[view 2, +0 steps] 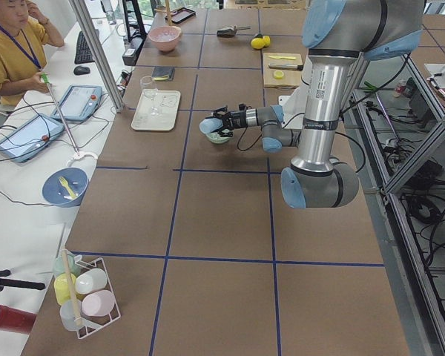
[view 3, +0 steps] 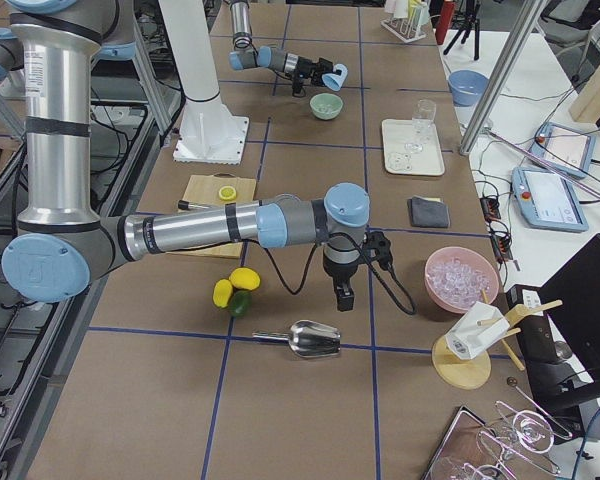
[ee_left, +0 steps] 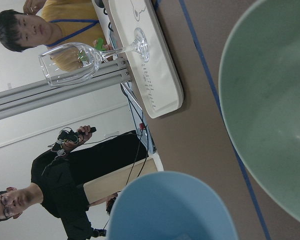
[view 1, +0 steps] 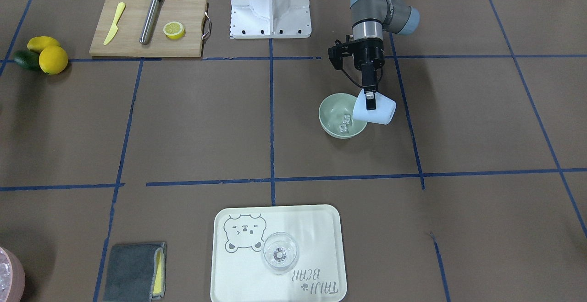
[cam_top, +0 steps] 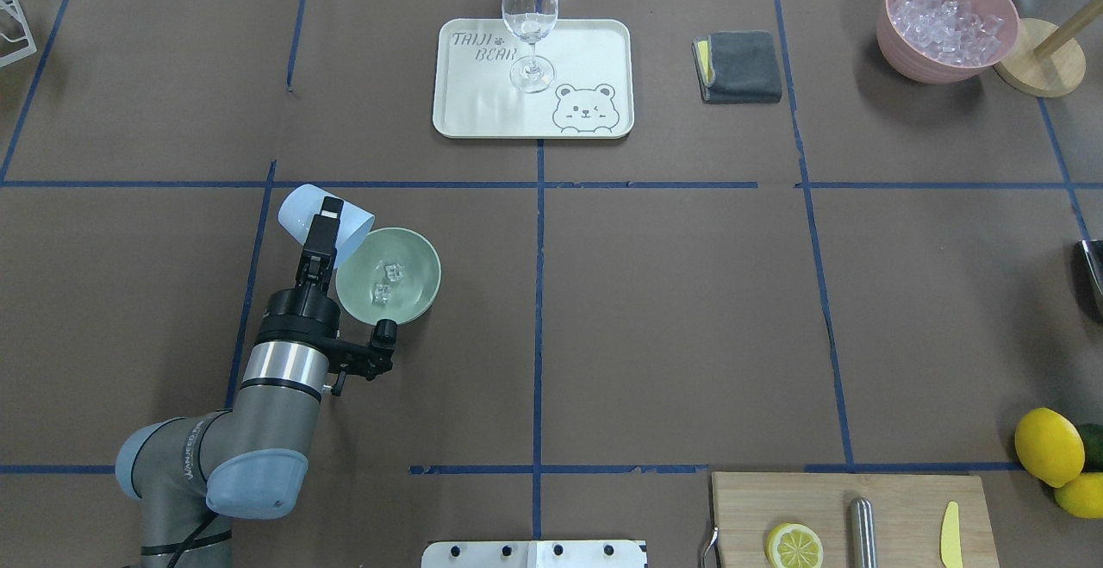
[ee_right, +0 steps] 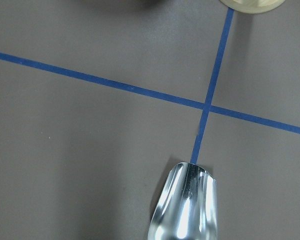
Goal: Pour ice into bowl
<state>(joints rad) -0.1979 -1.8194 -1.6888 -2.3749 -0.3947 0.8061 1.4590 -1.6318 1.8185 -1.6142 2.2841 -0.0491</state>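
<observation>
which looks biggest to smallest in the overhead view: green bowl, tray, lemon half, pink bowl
1. tray
2. pink bowl
3. green bowl
4. lemon half

On my screens both arms are silver-grey tubes with pale blue joint caps. The left arm [cam_top: 277,376] has a brushed-metal wrist ring, black collar, slim black gripper [view 1: 369,101] and a black camera block. A black cable loops from the wrist of the right arm [view 3: 210,228]. Dark screws dot the white base [view 1: 270,8].
</observation>
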